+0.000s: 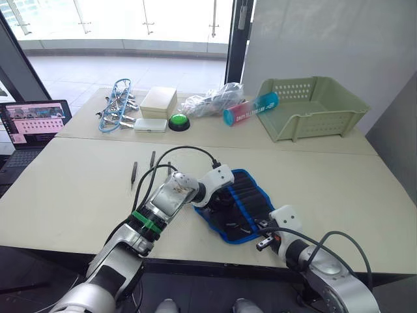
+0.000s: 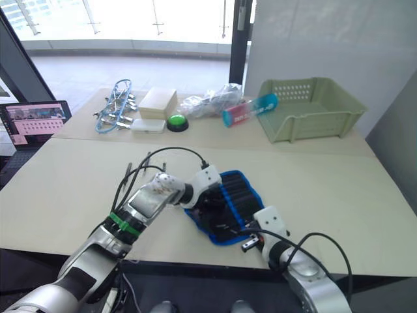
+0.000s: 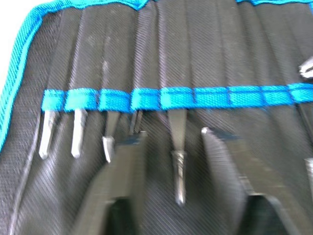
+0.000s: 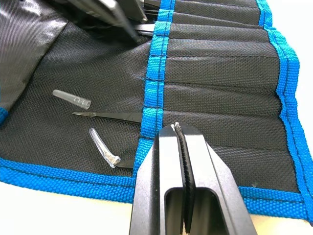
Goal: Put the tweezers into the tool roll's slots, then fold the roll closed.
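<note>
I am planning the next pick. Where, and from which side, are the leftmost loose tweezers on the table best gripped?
Probably at mid-length, coming straight down from above. The leftmost tweezers lie flat on the table, slim and running away from the robot, so the grip should close across their narrow width, one side each.

Daylight floods in through the windows (image 1: 130, 19) beyond the grippers and blows them out to white. The pale surface (image 1: 65, 195) is evenly lit, with soft shadows. The left wrist view is blurred; the right wrist view is sharper.
</note>
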